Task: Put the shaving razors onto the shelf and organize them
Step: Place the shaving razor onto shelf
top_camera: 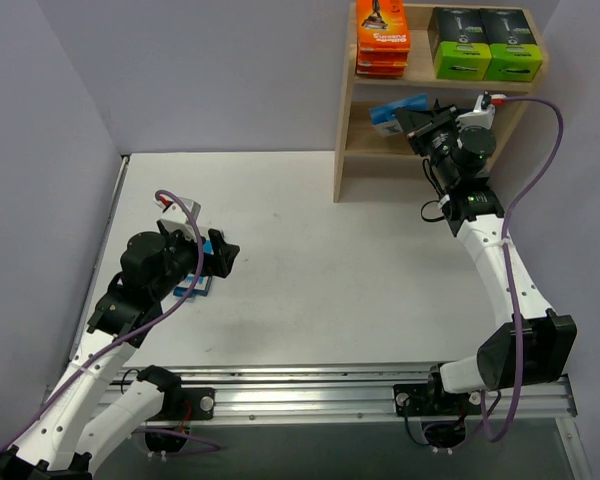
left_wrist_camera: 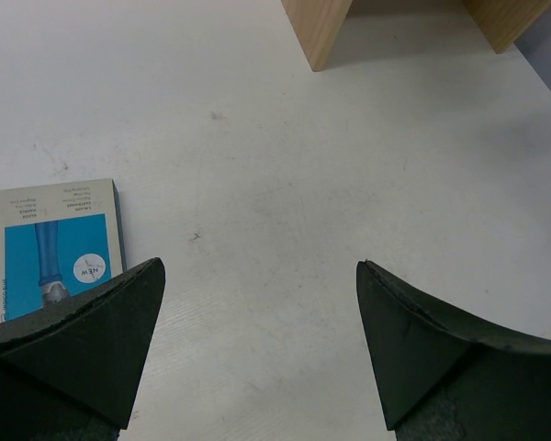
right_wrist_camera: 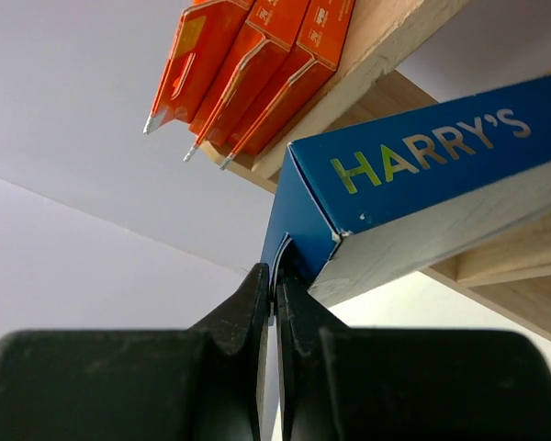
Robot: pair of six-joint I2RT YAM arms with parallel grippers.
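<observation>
Three flat orange razor packs (top_camera: 382,40) lie stacked on the left of the top tier of the shelf (top_camera: 342,160), a pale, unpainted wooden unit with plain side panels. From the right wrist view their thin pointed ends jut past the board's edge. Beside them on the same tier stand two black boxes (top_camera: 458,45) with glossy lime-green ends, side by side and touching. Two blue packs show. One is a dark-blue cardboard Harry's pack (right_wrist_camera: 422,156) with a pale side, held tilted in the lower tier's opening below the orange stack. The right gripper (right_wrist_camera: 275,276) pinches its thin end flap, its black fingers pressed together on it. Whether the pack rests on the board cannot be told. The other is a flat light-blue box (left_wrist_camera: 55,239) with a white border, lying on the matte white table (top_camera: 310,270) well apart from the shelf. The left gripper (left_wrist_camera: 259,266) hovers near the box with its wedge-shaped black fingers spread wide, holding nothing.
</observation>
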